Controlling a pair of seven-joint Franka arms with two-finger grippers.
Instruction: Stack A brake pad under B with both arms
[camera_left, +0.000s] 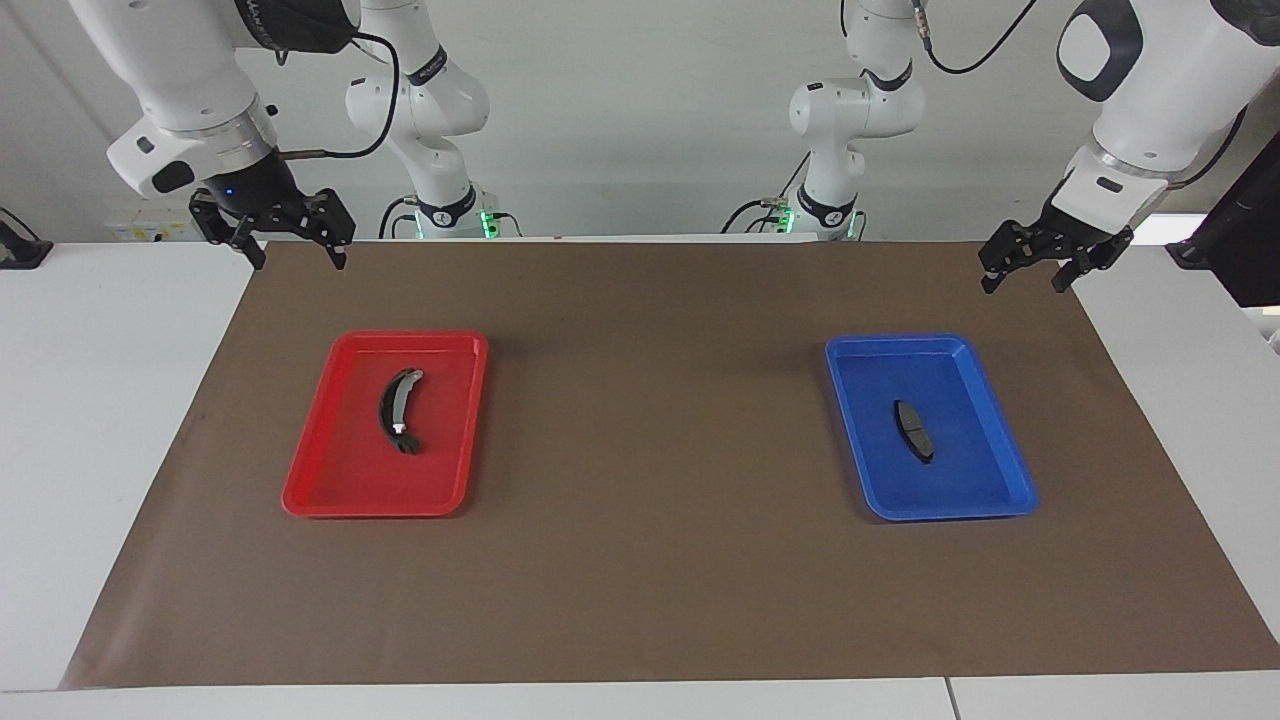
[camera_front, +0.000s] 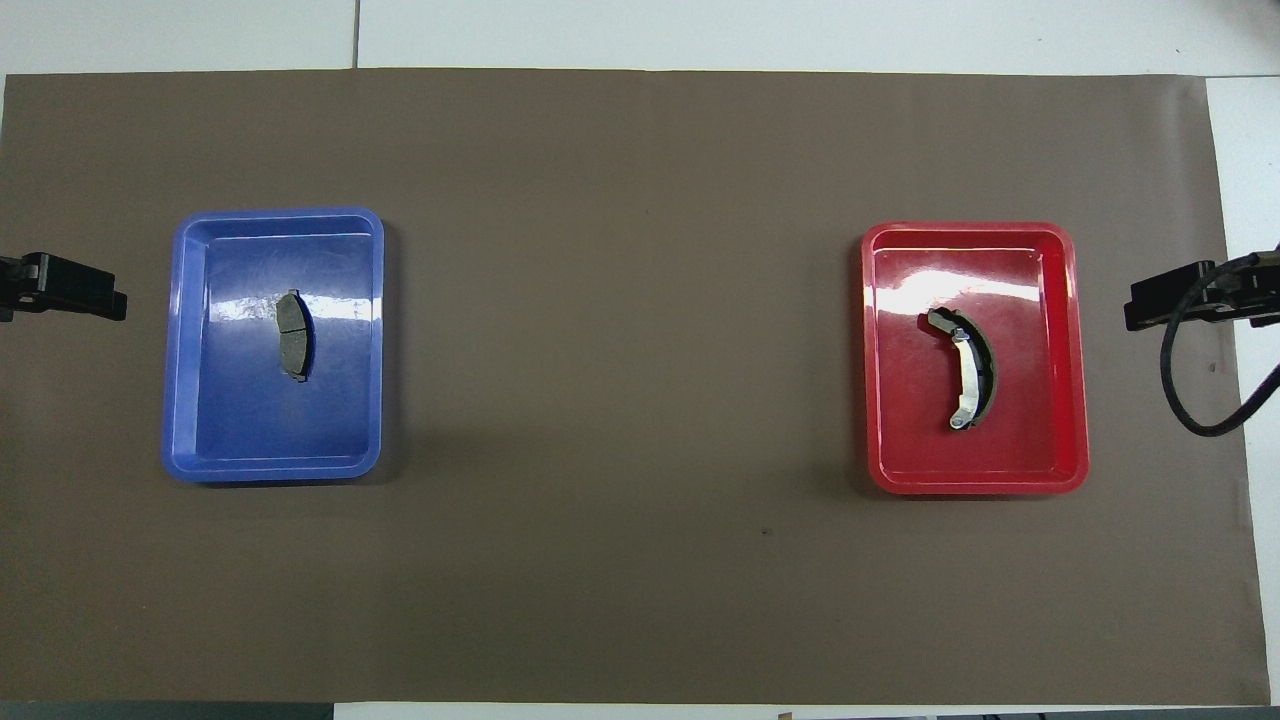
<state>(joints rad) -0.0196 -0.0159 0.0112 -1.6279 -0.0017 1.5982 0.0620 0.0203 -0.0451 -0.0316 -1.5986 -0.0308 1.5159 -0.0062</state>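
Observation:
The short flat dark brake pad A (camera_left: 913, 430) (camera_front: 294, 334) lies in the blue tray (camera_left: 975, 500) (camera_front: 190, 400) toward the left arm's end of the table. The longer curved brake shoe B (camera_left: 398, 411) (camera_front: 964, 368), with silver metal bits, lies in the red tray (camera_left: 330, 480) (camera_front: 1065, 400) toward the right arm's end. My left gripper (camera_left: 1025, 277) (camera_front: 75, 290) hangs open and empty above the mat's edge, apart from the blue tray. My right gripper (camera_left: 296, 253) (camera_front: 1165, 300) hangs open and empty above the mat's edge, apart from the red tray. Both arms wait.
A brown mat (camera_left: 640, 560) (camera_front: 620, 300) covers the middle of the white table; both trays stand on it, with bare mat between them. A black cable (camera_front: 1190, 390) loops down from the right arm.

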